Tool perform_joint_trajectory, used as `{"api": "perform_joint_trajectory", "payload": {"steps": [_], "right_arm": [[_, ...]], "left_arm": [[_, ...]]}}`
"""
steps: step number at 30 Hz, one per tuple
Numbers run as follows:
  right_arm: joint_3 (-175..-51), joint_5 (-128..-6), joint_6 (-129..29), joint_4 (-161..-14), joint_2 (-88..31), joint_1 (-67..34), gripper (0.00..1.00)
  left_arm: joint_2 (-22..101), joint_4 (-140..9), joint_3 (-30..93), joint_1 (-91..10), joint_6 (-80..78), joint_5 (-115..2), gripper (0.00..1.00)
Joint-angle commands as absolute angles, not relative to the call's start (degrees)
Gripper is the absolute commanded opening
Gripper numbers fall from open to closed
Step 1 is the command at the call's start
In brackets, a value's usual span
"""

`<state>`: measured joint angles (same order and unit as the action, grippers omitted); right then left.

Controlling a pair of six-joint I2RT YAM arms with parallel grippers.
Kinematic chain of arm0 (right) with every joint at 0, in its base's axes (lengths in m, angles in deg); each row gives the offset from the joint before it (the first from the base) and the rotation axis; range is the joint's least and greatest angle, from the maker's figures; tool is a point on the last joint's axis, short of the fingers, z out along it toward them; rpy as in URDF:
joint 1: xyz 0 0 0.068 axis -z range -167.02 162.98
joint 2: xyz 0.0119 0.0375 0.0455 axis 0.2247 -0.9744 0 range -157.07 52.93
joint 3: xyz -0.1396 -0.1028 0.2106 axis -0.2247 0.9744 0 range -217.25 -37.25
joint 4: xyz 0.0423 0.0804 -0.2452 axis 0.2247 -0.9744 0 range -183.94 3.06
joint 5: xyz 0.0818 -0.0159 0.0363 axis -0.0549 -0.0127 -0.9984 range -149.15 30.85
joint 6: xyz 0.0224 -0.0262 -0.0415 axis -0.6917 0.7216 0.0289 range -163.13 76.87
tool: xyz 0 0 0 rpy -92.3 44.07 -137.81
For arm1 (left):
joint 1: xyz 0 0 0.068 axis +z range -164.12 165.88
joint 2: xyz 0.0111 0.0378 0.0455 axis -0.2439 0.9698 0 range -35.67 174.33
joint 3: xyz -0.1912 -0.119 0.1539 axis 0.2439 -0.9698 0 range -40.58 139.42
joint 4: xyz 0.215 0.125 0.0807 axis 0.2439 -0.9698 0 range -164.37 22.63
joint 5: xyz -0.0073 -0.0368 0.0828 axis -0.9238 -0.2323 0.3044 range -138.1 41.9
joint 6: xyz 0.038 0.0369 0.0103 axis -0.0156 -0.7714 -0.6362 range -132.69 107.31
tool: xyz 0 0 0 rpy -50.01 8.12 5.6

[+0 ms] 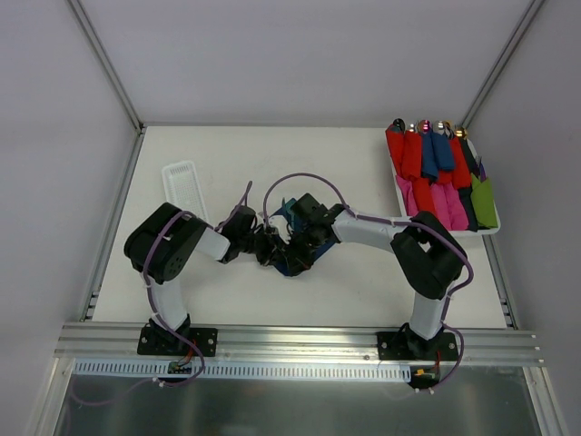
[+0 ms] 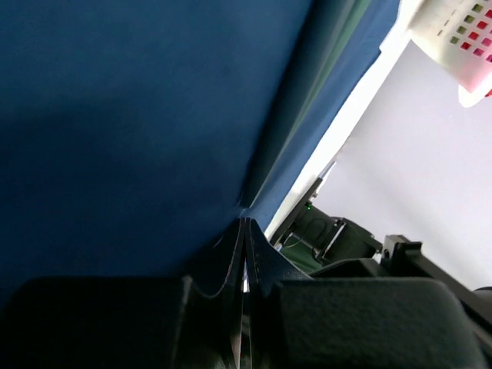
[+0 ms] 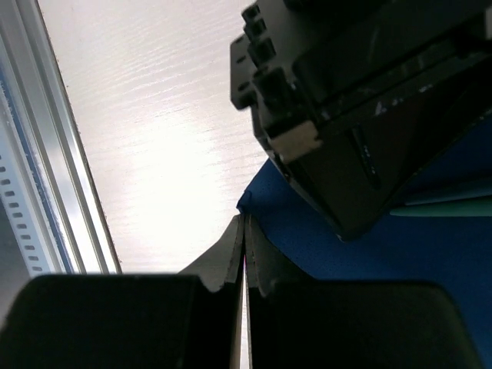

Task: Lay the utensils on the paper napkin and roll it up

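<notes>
The navy paper napkin (image 1: 290, 265) lies at the table's middle, mostly hidden under both grippers. My left gripper (image 1: 270, 247) and right gripper (image 1: 296, 247) meet over it. In the left wrist view the napkin (image 2: 131, 115) fills the left and middle of the frame, and a teal-green utensil on it runs down towards my shut left gripper (image 2: 244, 223). In the right wrist view my right gripper (image 3: 244, 219) is shut at a corner of the napkin (image 3: 307, 246). A teal utensil (image 3: 446, 206) lies on the napkin beyond the left gripper's black body.
A white tray (image 1: 495, 229) at the back right holds several red, pink, blue and green rolled bundles. It also shows in the left wrist view (image 2: 453, 31). A white perforated basket (image 1: 186, 186) stands at the back left. A metal rail (image 3: 46, 169) runs along the near edge.
</notes>
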<state>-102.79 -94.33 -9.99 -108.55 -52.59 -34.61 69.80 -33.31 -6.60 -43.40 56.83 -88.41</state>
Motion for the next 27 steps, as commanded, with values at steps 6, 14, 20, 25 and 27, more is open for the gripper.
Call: {"api": "perform_joint_trajectory", "payload": {"steps": [6,14,20,25,27], "right_arm": [[-103.08,-97.38,-11.31,-107.86,-50.43,-33.42,0.0],[-104.39,-101.78,-13.6,-108.39,-50.61,-30.35,0.0],[-106.94,-103.89,-14.31,-110.06,-52.1,-27.98,0.0],[-108.17,-104.33,-12.64,-111.81,-53.16,-27.53,0.0],[-108.53,-104.42,-12.02,-112.08,-53.42,-27.53,0.0]], "left_arm": [[72.0,-40.56,-4.19,-44.53,55.34,-88.09,0.0],[70.6,-46.62,-3.49,-44.62,53.58,-86.07,0.0],[67.97,-48.3,-1.91,-44.53,51.04,-85.8,0.0],[64.01,-51.37,1.69,-44.62,45.95,-86.15,0.11],[62.07,-52.07,2.49,-44.62,45.32,-86.24,0.13]]}}
